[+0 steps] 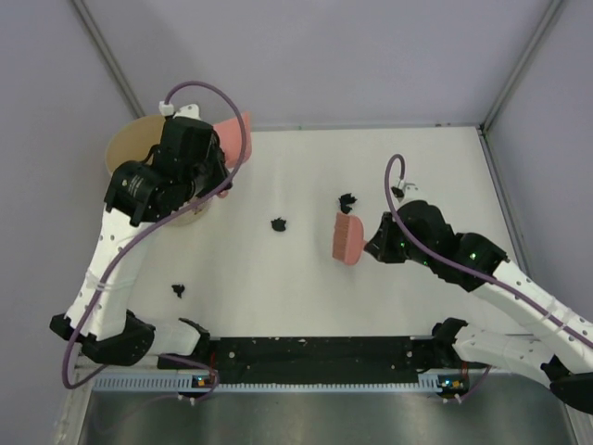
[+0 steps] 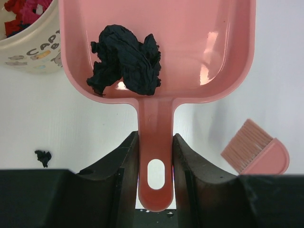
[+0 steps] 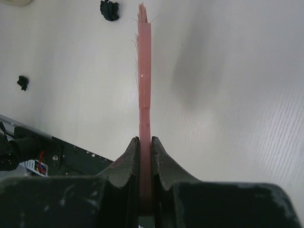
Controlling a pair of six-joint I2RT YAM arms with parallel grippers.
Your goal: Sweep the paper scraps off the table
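My left gripper (image 2: 155,142) is shut on the handle of the pink dustpan (image 2: 199,47), which is lifted at the table's far left (image 1: 233,137). One black paper scrap (image 2: 126,59) lies in its pan. My right gripper (image 3: 145,142) is shut on a pink brush (image 3: 144,71) held edge-on above the middle of the white table (image 1: 445,167); from above the brush (image 1: 347,238) is just left of that gripper (image 1: 375,246). Three loose paper scraps lie on the table: one (image 1: 348,199) beyond the brush, one (image 1: 278,223) to its left, and one (image 1: 178,289) near the left arm.
A round tan bin (image 1: 130,148) stands at the far left corner beside the dustpan; its rim (image 2: 28,45) shows red and dark scraps inside. A black strip (image 1: 315,357) runs along the near edge between the arm bases. Grey-lilac walls enclose the table.
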